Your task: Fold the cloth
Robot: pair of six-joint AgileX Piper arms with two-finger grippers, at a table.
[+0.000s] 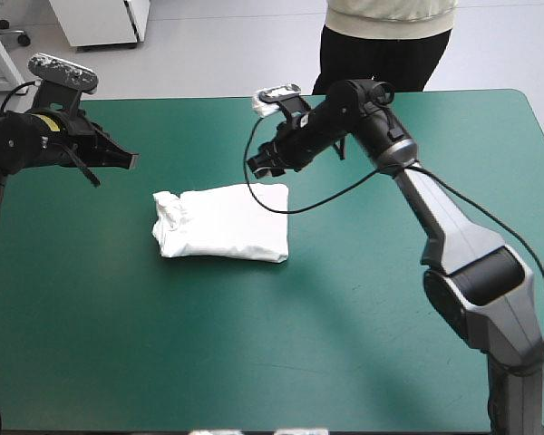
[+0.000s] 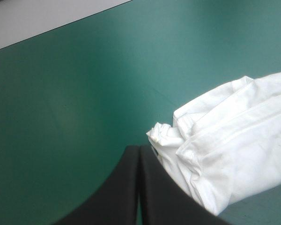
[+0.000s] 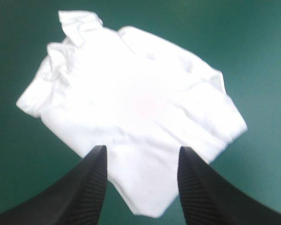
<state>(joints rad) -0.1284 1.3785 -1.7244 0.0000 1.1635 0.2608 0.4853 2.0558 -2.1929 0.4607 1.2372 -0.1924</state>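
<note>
The white T-shirt [image 1: 222,222] lies in a folded bundle near the middle of the teal-green table [image 1: 344,326]. Its left end is a bit bunched up. The rest is flat and neat.

The left pincer [image 1: 130,160] is off to the left of the bundle and does not touch it. Its two black fingers are pressed together into one point, and they hold nothing.

The right pincer [image 1: 265,165] is by the bundle's far right corner, up above the cloth. Its black fingers [image 3: 96,173] are spread apart. The white cloth shows between them, but nothing is pinched.
</note>
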